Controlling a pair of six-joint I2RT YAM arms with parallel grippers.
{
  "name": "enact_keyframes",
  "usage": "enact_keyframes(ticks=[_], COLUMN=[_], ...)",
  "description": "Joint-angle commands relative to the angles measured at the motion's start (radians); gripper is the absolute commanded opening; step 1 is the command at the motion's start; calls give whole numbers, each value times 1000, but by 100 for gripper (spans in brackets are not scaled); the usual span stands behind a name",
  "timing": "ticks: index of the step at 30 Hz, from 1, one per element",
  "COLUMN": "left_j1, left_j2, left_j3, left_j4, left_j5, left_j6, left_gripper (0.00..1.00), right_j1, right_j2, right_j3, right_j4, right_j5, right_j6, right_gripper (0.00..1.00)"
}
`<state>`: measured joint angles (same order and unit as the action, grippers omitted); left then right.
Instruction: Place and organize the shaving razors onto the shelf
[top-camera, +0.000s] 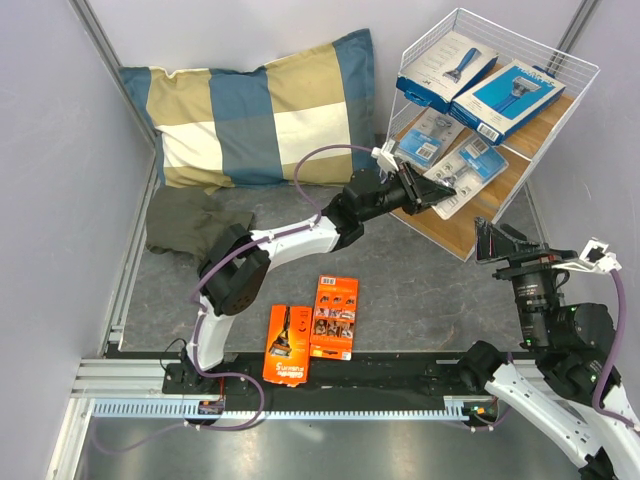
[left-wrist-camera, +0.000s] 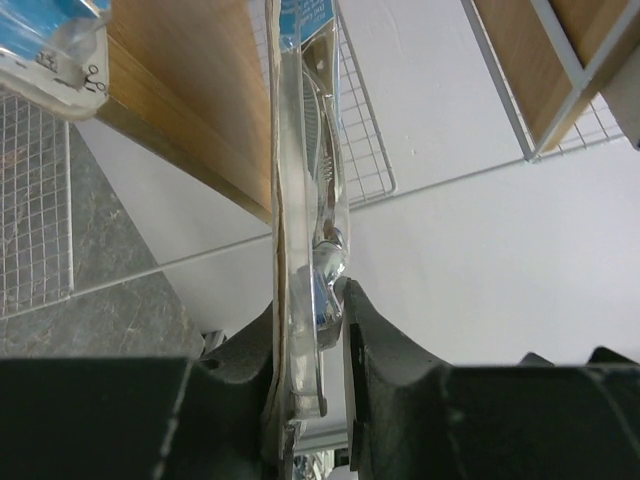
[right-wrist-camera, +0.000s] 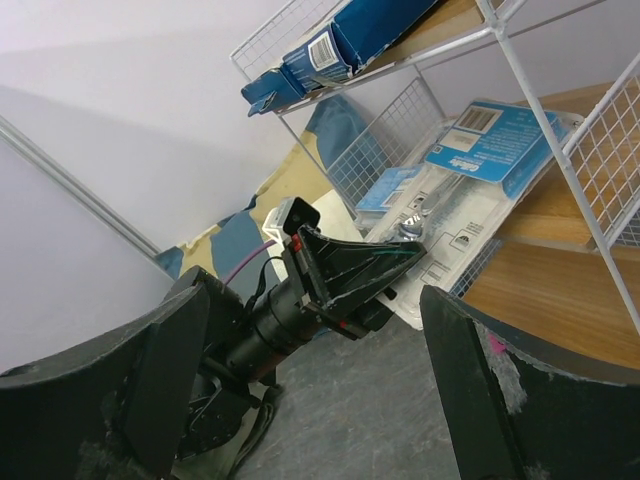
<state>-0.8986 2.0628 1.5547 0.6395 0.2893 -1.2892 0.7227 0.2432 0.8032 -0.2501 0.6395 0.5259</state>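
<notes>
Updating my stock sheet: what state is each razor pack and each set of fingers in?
Blue boxes: lying on the top board of the shelf.
Far blister pack: lying on the middle board.
Near blister pack: clamped in left fingers.
Orange cards: flat on the table.
Right fingers: open, empty.

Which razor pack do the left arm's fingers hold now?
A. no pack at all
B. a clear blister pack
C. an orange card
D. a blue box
B: the left wrist view shows the left fingers closed on the edge of a clear blister pack, while the orange cards lie on the table.
</notes>
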Motion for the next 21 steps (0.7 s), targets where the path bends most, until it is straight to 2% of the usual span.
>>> enact_keyframes(ticks=[1, 8, 10, 17, 21], left_j1=[-16, -26, -29, -39, -45], left_j2=[31, 74, 88, 137, 166], left_j3=[111, 222, 263, 367, 447], left_j4=[-43, -138, -181, -285, -386], left_j5=[-84, -145, -171, -214, -216], left_j6=[18, 36, 34, 63, 102], left_gripper=[10, 15, 20, 26, 35], right_j1=[1, 1, 1, 1, 0], right_j2=[-10, -27, -35, -48, -56], right_j3=[44, 62, 64, 79, 86], right_j4=[-21, -54, -60, -98, -109], right_j5=[-21, -20, -15, -5, 2], right_j6=[-20, -24, -24, -30, -35], right_gripper=[95, 95, 95, 95, 95])
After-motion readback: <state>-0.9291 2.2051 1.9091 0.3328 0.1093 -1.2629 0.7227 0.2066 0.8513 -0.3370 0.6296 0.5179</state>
